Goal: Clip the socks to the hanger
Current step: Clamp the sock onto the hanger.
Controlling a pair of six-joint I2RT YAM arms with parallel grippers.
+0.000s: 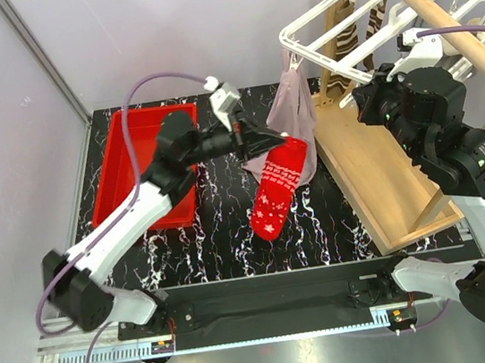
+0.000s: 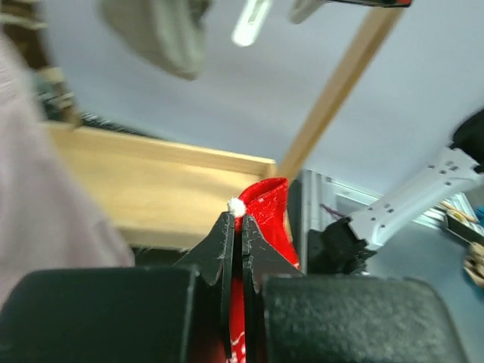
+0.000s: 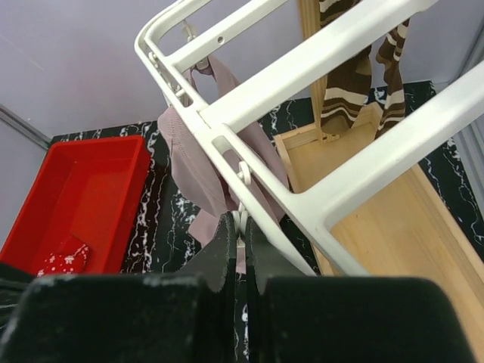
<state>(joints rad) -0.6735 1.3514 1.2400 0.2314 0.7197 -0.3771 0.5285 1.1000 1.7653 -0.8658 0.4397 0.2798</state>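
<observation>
One hanger [image 3: 302, 64], two striped socks [image 3: 340, 83]

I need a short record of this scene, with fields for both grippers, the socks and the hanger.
left gripper: shut on the red sock, at its cuff
right gripper: shut on a small clip under the hanger
mauve sock: hangs from the hanger's corner
striped socks: hang from the hanger
red tub: holds a second red sock
</observation>
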